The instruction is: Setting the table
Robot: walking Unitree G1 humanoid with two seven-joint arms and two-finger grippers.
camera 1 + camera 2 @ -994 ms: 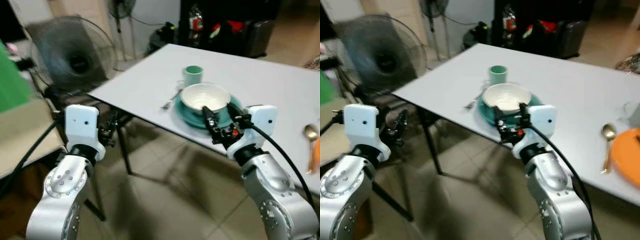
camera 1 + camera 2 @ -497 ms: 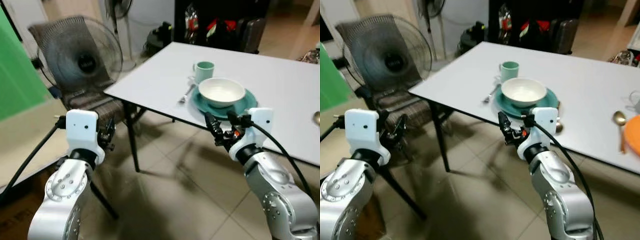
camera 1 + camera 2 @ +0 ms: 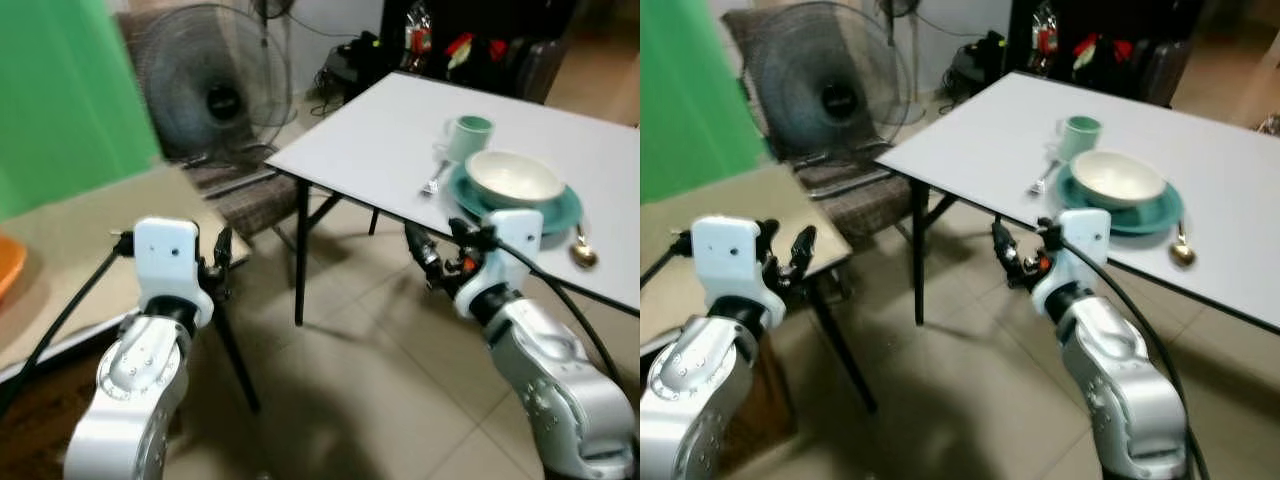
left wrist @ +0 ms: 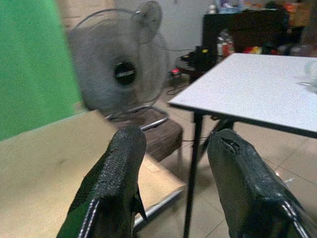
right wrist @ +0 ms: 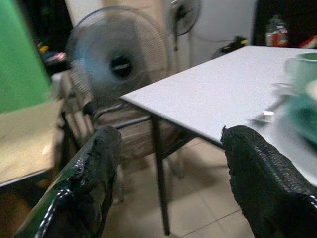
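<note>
Step in hand: I am judging this as a transit between placements; I am carrying nothing, and one place setting is already standing on the white bench (image 3: pixel 380 150).
Left gripper (image 4: pixel 173 163): I am holding it out in front of me over the floor, fingers spread apart with nothing between them, pointing toward a tan side bench (image 3: pixel 90 240) beside a green screen (image 3: pixel 60 90).
Right gripper (image 5: pixel 168 163): I am holding it just off the near edge of the white bench, above its top, fingers wide apart and empty.
Place setting: a white bowl (image 3: pixel 515 177) is sitting on a teal plate (image 3: pixel 560 212), a pale green mug (image 3: pixel 468 137) is standing just beyond it, a fork (image 3: pixel 435 180) is lying on its far-left side, and a gold spoon (image 3: pixel 582 252) is resting against the plate's right rim.
Other things: a standing fan (image 3: pixel 215 95) and a chair (image 3: pixel 250 195) are crowding the bench's corner; an orange edge (image 3: pixel 8 262), possibly another dish, is peeking in at the far left.
Next move, as I am reading it: I am probably needing to fetch the next piece of tableware, perhaps that orange item, which calls for turning further left and steering both arms around the chair and fan.
Risk: the right gripper is sitting near the bench edge and could clip it if it dips while I am turning.
</note>
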